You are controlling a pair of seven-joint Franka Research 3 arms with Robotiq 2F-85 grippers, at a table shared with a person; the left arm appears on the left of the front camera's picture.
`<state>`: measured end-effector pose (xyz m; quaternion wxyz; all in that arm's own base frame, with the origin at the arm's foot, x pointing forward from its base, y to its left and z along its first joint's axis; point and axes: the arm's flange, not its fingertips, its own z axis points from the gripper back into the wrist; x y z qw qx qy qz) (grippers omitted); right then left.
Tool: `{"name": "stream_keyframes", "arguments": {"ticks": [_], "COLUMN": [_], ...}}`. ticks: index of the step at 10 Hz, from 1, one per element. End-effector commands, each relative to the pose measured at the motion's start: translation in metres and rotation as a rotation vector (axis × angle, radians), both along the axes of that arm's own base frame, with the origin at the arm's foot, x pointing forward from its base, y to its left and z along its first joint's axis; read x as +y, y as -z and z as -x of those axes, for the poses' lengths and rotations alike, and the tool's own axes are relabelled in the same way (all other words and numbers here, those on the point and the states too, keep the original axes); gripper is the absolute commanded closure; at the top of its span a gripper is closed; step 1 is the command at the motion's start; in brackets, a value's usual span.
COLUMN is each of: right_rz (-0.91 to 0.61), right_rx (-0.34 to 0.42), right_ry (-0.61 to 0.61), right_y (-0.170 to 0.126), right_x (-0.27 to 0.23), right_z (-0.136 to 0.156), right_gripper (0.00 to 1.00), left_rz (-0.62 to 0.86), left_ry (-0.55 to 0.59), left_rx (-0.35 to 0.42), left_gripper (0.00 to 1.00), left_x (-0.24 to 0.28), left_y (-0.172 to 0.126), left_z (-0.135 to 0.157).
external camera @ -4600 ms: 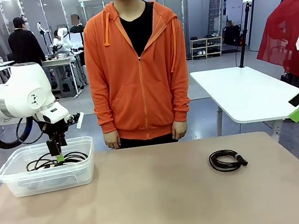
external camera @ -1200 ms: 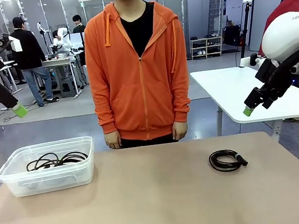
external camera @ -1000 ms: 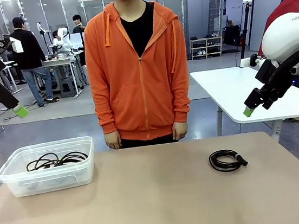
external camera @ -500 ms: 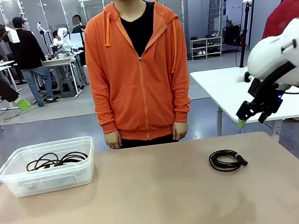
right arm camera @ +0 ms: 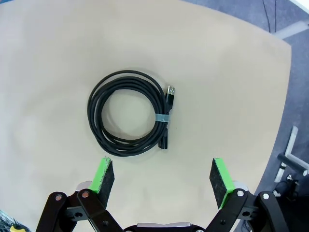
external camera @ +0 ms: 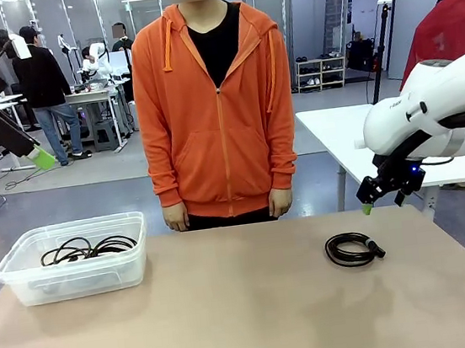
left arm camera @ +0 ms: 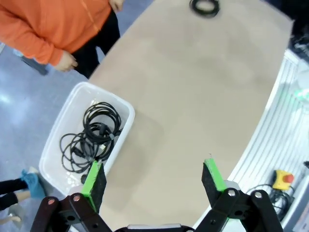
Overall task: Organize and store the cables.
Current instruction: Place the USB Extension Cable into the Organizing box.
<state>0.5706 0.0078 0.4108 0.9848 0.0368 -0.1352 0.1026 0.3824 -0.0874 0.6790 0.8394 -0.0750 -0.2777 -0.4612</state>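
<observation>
Right pincer (external camera: 367,206): we see it spread wide with nothing in it, hanging above the coiled cable (external camera: 353,249) on the tabletop (external camera: 249,308) (its own camera looks straight down on that coil (right arm camera: 130,112), bound with a pale band).
Left pincer (external camera: 42,159): raised high at our left, jaws wide apart, holding nothing.
Stored cables (external camera: 85,248): several loose coils lying inside the clear bin (external camera: 76,278), left side of the tabletop.
Person (external camera: 213,100): stands at the far edge in an orange hoodie, arms down.
</observation>
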Motion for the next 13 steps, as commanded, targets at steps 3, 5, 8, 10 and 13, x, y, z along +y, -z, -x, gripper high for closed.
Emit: {"name": "stream_keyframes", "arguments": {"ticks": [3, 5, 8, 10, 13], "right_rz": [0.031, 0.041, 0.051, 0.05, 0.053], "right_rx": [0.037, 0.045, 0.068, 0.081, 0.102], "right_ry": [0.05, 0.043, 0.032, 0.032, 0.027], "right_y": [0.035, 0.054, 0.079, 0.093, 0.102], "right_x": [0.008, 0.012, 0.02, 0.019, 0.017], "right_z": [-0.017, -0.022, -0.03, -0.037, -0.047], "right_gripper": [0.0, 0.0, 0.0, 0.0, 0.0], "left_rz": [-0.013, -0.013, -0.013, -0.013, -0.013], "left_ry": [-0.035, -0.035, -0.035, -0.035, -0.035], "left_rx": [0.002, 0.002, 0.002, 0.002, 0.002], "left_gripper": [0.0, 0.0, 0.0, 0.0, 0.0], "left_x": [0.002, 0.002, 0.002, 0.002, 0.002], "left_y": [-0.001, -0.001, -0.001, -0.001, -0.001], "left_z": [0.0, 0.0, 0.0, 0.0, 0.0]}}
